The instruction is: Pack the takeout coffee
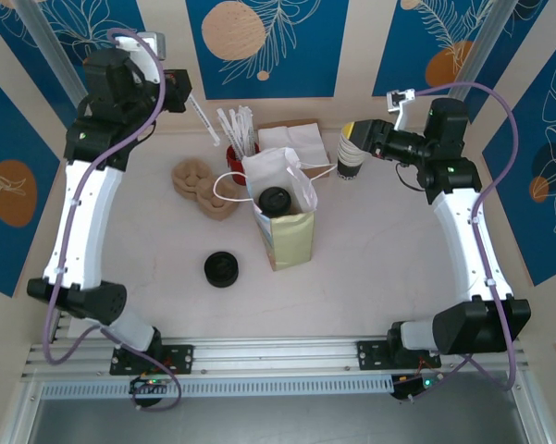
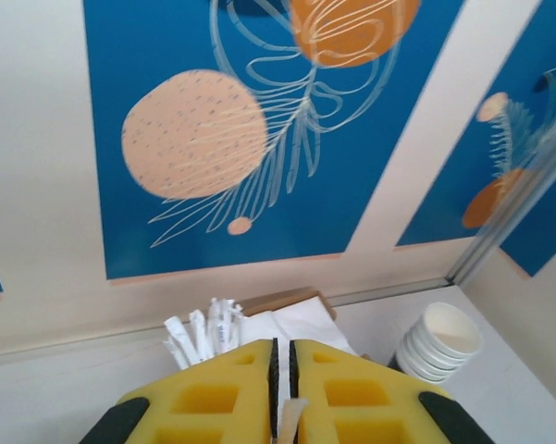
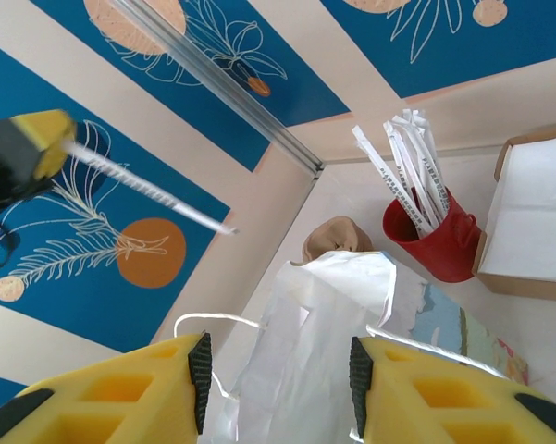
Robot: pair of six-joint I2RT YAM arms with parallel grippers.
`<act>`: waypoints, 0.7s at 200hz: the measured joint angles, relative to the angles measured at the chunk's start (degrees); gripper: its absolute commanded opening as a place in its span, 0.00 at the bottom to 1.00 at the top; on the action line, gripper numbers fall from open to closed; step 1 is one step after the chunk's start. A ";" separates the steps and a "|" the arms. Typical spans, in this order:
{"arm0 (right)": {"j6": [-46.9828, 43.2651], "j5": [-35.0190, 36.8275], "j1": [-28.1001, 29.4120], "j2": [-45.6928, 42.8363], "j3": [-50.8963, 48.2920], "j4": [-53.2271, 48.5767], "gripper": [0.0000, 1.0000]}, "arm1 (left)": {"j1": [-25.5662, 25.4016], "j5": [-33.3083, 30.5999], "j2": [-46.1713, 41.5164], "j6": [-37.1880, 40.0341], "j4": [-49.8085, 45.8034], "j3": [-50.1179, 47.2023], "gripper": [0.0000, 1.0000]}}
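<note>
Tabletop (image 1: 370,250) view: takeout coffee (image 1: 276,199) upright inside bag (image 1: 287,236), probably crushable, so grip mid-wall below lid; left gripper (image 2: 282,370) pinching wrapped straw (image 3: 148,191), right gripper (image 3: 278,388) half-open, empty.

SITE: mock café takeout counter in a robot test cell | stacked paper cups (image 2: 441,342), wrapped straws (image 3: 412,166) in red cup (image 3: 439,242), napkins (image 1: 291,139), pulp cup carriers (image 1: 202,188), paper bag (image 1: 291,242) | leaf-print wall panels (image 1: 259,46), aluminium rail (image 1: 278,350)

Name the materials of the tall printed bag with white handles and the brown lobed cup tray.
Tall printed bag: paper, matte, judging by crisp folds and crumpled white rim. Brown lobed cup tray: likely moulded pulp, dull and tan; too small to confirm.
</note>
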 measured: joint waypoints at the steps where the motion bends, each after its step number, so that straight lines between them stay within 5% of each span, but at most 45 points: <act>1: 0.02 0.00 -0.04 -0.02 -0.07 0.02 0.46 | -0.13 -0.13 -0.11 0.02 -0.09 0.04 0.14; 61: 1.31 1.25 -0.42 -1.18 -1.18 0.59 0.46 | -12.94 -1.33 -7.76 -0.22 -1.38 2.38 0.14; 140: 3.23 1.77 -1.16 -1.20 -2.69 0.17 0.48 | -26.71 -5.27 -4.59 0.04 -1.40 -3.21 0.14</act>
